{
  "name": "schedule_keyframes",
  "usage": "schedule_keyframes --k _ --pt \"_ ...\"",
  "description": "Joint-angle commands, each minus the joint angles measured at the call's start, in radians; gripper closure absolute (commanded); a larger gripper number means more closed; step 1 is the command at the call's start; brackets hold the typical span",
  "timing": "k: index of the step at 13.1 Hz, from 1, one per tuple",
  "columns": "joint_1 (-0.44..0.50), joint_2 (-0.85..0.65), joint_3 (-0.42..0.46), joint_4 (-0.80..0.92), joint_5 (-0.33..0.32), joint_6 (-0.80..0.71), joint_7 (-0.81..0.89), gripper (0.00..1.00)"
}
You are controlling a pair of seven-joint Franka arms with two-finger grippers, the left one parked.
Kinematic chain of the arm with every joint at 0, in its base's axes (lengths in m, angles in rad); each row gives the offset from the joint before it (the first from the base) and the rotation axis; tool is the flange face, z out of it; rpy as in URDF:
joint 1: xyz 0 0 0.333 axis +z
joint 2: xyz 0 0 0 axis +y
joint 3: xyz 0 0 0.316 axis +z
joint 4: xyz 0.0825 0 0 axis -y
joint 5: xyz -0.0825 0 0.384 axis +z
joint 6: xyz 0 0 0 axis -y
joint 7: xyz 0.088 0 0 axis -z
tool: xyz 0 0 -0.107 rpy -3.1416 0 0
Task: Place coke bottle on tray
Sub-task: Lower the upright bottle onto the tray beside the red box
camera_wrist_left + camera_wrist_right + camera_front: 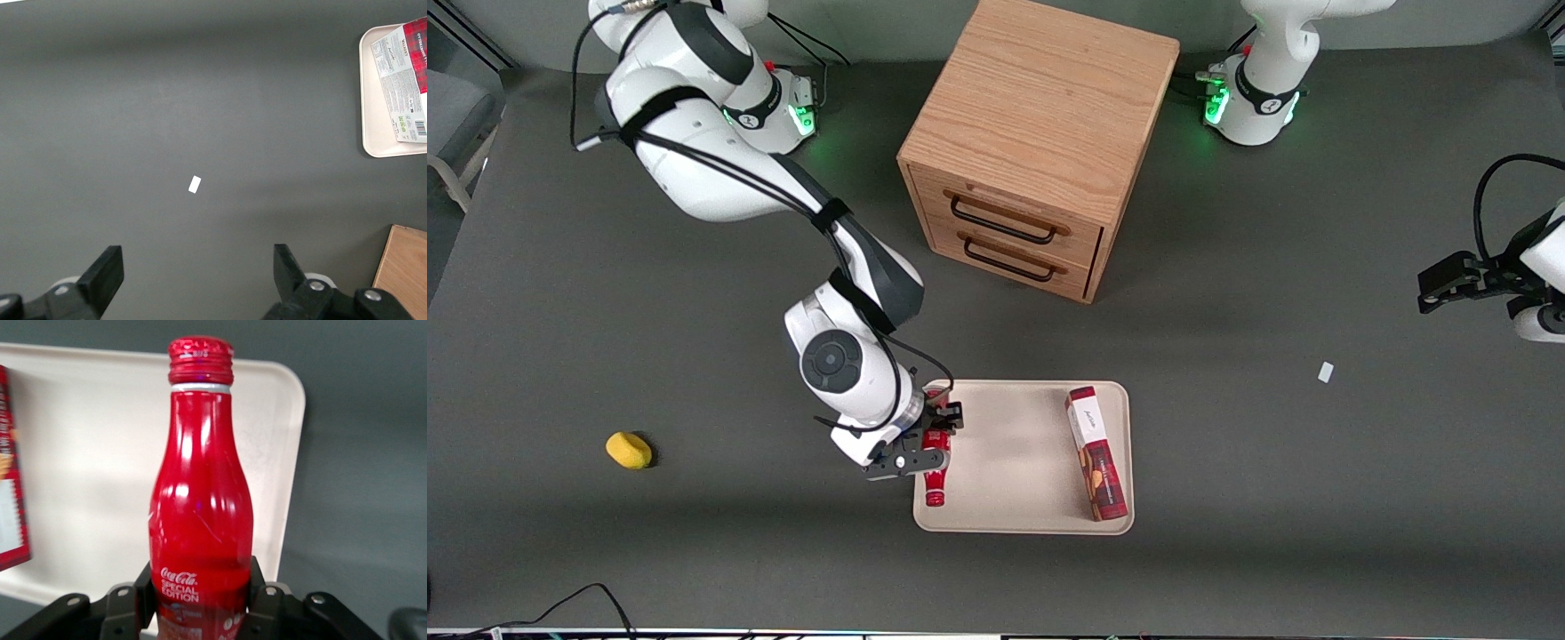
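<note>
The small red coke bottle (935, 480) is held crosswise over the cream-beige tray (1014, 462), along the tray's edge toward the working arm's end, its red cap pointing toward the front camera. My right gripper (935, 437) is shut on the bottle's lower body, with a black finger pressed on each side. In the right wrist view the bottle (200, 507) fills the middle, held between the fingers (261, 600), with the tray (87, 467) beneath it. The bottle hangs above the tray.
A red-and-white cookie box (1096, 452) lies on the tray's other short edge. A wooden two-drawer cabinet (1032, 142) stands farther from the front camera. A yellow object (629, 450) lies toward the working arm's end. A small white scrap (1326, 372) lies toward the parked arm's end.
</note>
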Motion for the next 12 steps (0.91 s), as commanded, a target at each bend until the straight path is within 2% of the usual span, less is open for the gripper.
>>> schedule_keyframes --k 1,2,3,7,8,9,10,12 --pt "0.013 0.065 0.001 0.059 -0.026 0.031 0.037 0.79" --pt "0.013 0.074 0.000 0.054 -0.027 0.041 0.044 0.74" --pt "0.013 0.077 0.000 0.052 -0.027 0.044 0.047 0.62" --pt "0.015 0.087 -0.019 0.046 -0.057 0.070 0.067 0.30" --pt "0.015 0.087 -0.020 0.034 -0.057 0.081 0.068 0.21" --pt "0.015 0.087 -0.022 0.025 -0.058 0.094 0.068 0.08" --pt "0.015 0.087 -0.022 0.023 -0.076 0.100 0.074 0.00" --pt "0.013 0.082 -0.022 0.023 -0.104 0.101 0.096 0.00"
